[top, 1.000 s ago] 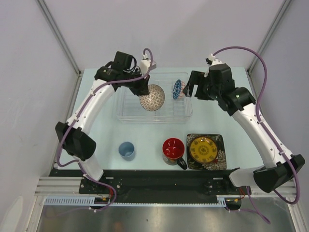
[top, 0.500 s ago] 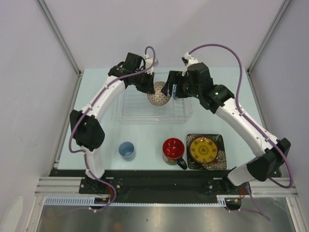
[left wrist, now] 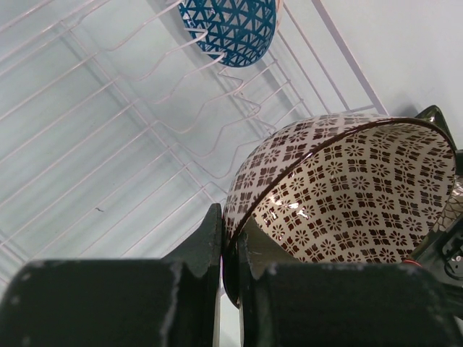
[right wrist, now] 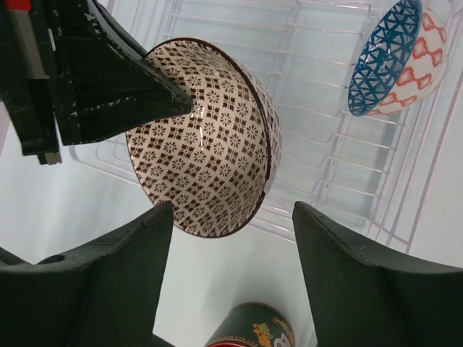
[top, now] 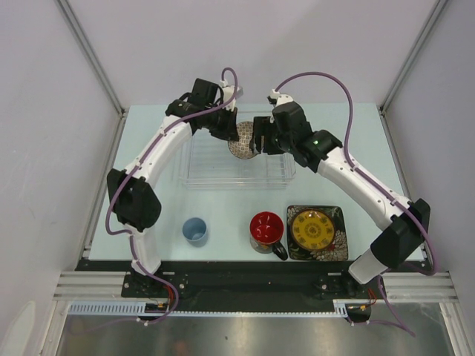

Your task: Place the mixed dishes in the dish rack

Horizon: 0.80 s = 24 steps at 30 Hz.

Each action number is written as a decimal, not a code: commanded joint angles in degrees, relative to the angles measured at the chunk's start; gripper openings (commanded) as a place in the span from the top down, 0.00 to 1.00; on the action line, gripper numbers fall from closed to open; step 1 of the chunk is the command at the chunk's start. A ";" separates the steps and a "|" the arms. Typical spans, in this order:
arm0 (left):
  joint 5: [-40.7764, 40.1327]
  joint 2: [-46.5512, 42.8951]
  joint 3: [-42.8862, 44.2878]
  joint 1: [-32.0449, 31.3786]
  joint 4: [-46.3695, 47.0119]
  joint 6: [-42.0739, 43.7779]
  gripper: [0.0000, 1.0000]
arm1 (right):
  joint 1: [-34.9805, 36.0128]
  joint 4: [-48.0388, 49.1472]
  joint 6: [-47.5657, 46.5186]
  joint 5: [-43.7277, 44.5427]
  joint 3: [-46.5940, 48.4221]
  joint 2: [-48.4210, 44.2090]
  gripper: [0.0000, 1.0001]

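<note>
My left gripper [left wrist: 230,231] is shut on the rim of the beige patterned bowl [left wrist: 347,195], holding it tilted over the clear dish rack [top: 208,165]. In the top view that bowl [top: 242,141] hangs at the rack's back middle, between the left gripper [top: 230,132] and the right gripper [top: 257,141]. The right gripper [right wrist: 233,211] is open, its fingers [right wrist: 137,260] on either side of the bowl's [right wrist: 206,137] lower edge without touching it. A blue patterned bowl [right wrist: 394,54] stands on edge in the rack's dividers.
In front of the rack on the table stand a small light-blue cup [top: 194,231], a red-inside dark mug [top: 266,228] and a yellow round plate [top: 312,230] lying on a black floral square plate [top: 338,248]. Frame posts and walls close in the table's sides.
The right arm has swung left from the blue bowl to the beige bowl, its jaws narrowing a little. The left arm carried the beige bowl slightly back and right, then held still.
</note>
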 commanded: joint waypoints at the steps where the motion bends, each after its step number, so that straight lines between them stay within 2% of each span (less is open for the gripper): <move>1: 3.55 -2.31 1.70 -0.32 3.01 -3.18 1.00 | 0.06 3.44 -1.25 3.00 -0.37 1.78 0.31; 9: 7.77 -4.68 -1.29 -0.41 4.24 -5.64 1.00 | 0.06 7.04 -0.99 4.85 -0.81 3.62 0.41; 12: 8.82 -5.12 -1.82 -0.67 4.33 -5.91 1.00 | 0.15 7.48 -1.34 6.34 -0.98 3.80 0.49; 15: 9.80 -5.82 -3.22 -0.93 4.77 -6.35 1.00 | 0.32 7.83 -2.57 7.93 -0.98 3.72 0.67; 16: 9.88 -5.83 -3.92 -0.93 4.94 -6.35 1.00 | 0.32 7.31 -2.92 8.37 -0.37 3.80 0.81; 19: 10.06 -6.00 -4.02 -0.93 5.03 -6.52 1.00 | 0.50 5.91 -3.98 10.04 0.51 4.15 0.99; 24: 11.64 -6.26 -3.32 -1.02 5.21 -6.79 1.00 | 0.76 4.76 -5.56 11.97 0.77 4.86 1.00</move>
